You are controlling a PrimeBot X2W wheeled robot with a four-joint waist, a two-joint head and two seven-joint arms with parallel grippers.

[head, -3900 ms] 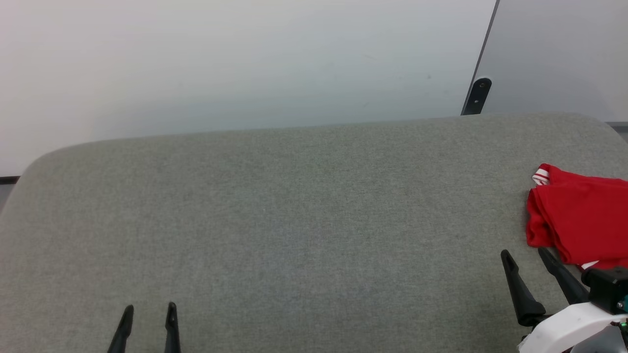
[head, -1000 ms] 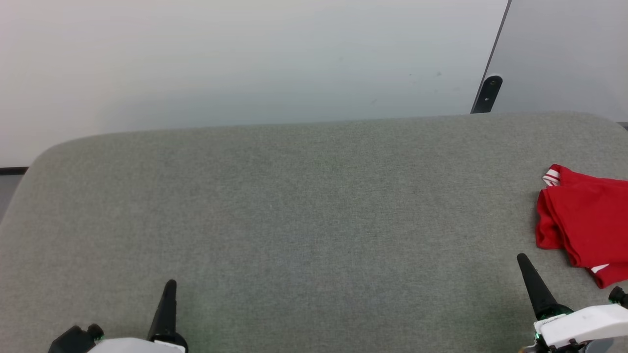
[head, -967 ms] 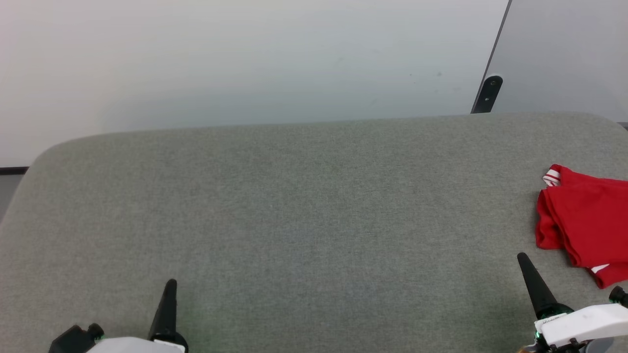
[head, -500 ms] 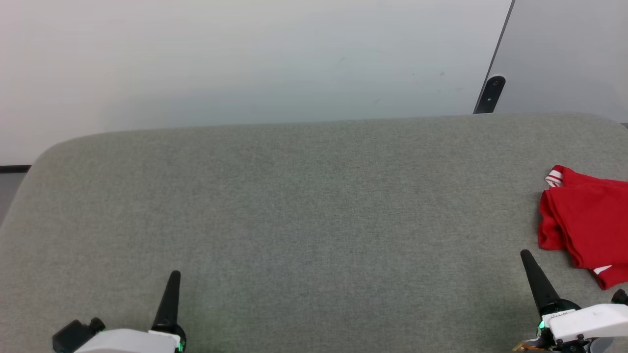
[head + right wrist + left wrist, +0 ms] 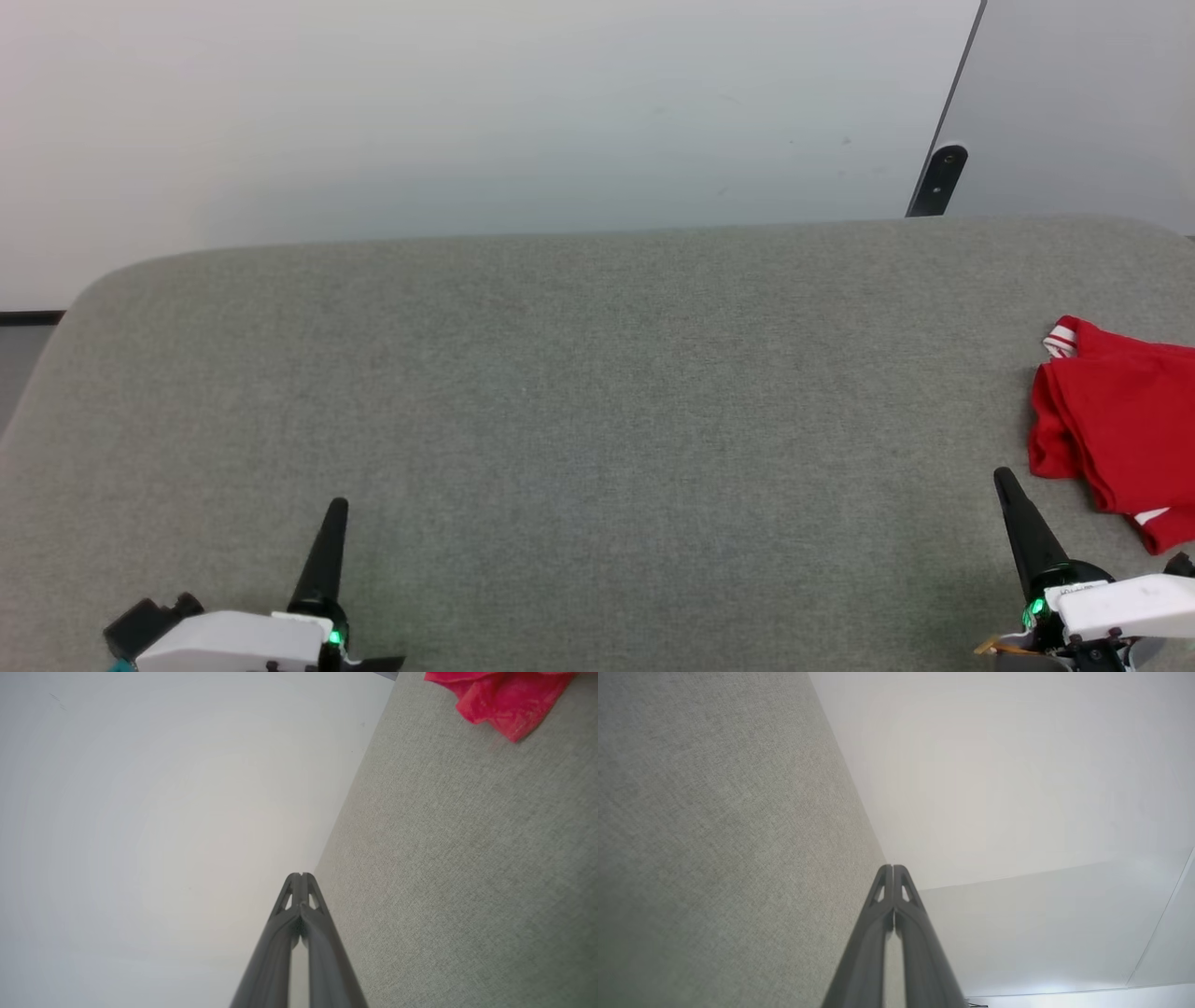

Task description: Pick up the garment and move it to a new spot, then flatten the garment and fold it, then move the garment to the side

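The garment [image 5: 1120, 429] lies in a folded heap at the far right of the grey surface [image 5: 579, 392], cut off by the head view's edge, so its long axis is unclear; the right gripper [image 5: 1006, 481] rests near its nearest corner, fingers pressed together, holding nothing; the left gripper [image 5: 336, 511], likewise closed and empty, is well apart; the right arm looks nearer, its reach forward and rightward.
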